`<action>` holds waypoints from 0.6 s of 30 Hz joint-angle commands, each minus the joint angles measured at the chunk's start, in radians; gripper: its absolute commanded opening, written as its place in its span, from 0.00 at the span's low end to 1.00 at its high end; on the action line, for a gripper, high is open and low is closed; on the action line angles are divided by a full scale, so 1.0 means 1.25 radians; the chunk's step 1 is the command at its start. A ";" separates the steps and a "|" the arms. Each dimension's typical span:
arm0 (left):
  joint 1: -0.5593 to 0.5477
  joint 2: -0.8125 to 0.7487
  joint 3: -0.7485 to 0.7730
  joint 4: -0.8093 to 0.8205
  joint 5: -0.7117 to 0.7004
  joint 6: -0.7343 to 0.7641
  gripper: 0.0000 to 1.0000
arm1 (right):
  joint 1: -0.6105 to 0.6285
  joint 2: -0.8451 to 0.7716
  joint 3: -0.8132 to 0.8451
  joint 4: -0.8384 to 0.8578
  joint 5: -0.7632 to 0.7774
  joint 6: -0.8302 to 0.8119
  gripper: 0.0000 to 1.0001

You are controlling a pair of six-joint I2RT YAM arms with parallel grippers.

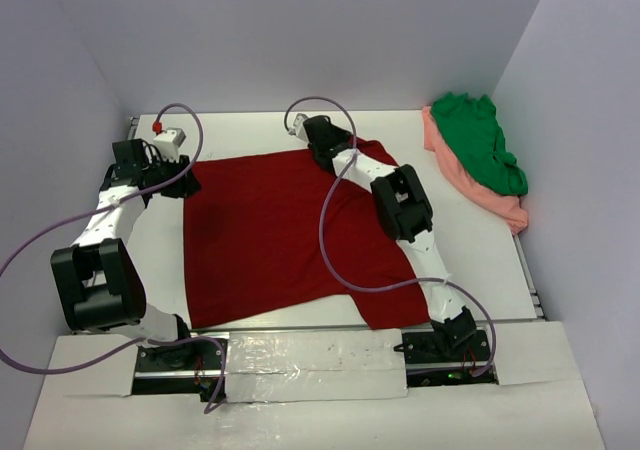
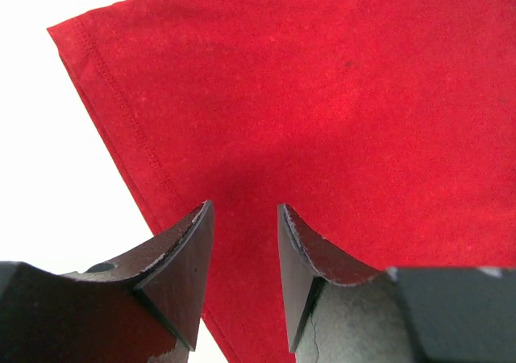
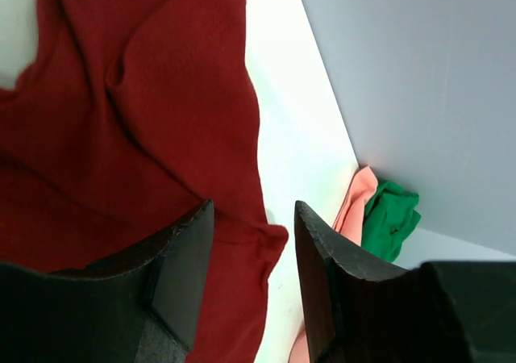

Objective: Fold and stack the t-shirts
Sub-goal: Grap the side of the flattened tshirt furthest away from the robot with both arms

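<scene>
The dark red t-shirt (image 1: 270, 230) lies spread on the white table. My left gripper (image 1: 183, 178) is at its far left corner, open, jaws over the hemmed edge (image 2: 242, 121). My right gripper (image 1: 322, 152) is at the shirt's far right edge, open, jaws over a bunched sleeve corner (image 3: 242, 242). The bright green t-shirt (image 1: 482, 140) lies crumpled on the salmon pink t-shirt (image 1: 480, 192) at the far right by the wall. Both show in the right wrist view, green (image 3: 391, 218) and pink (image 3: 355, 198).
Grey walls close in the table (image 1: 480, 260) on the left, back and right. A taped white strip (image 1: 310, 355) runs along the near edge between the arm bases. Purple cables loop over both arms.
</scene>
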 commanded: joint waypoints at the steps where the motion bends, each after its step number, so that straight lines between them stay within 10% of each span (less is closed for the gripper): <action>1: 0.006 -0.036 0.005 0.019 0.003 -0.003 0.46 | -0.002 0.010 0.085 -0.046 -0.022 0.016 0.51; 18: 0.006 -0.021 0.021 -0.012 0.005 0.004 0.47 | -0.038 0.069 0.213 -0.231 -0.143 0.088 0.49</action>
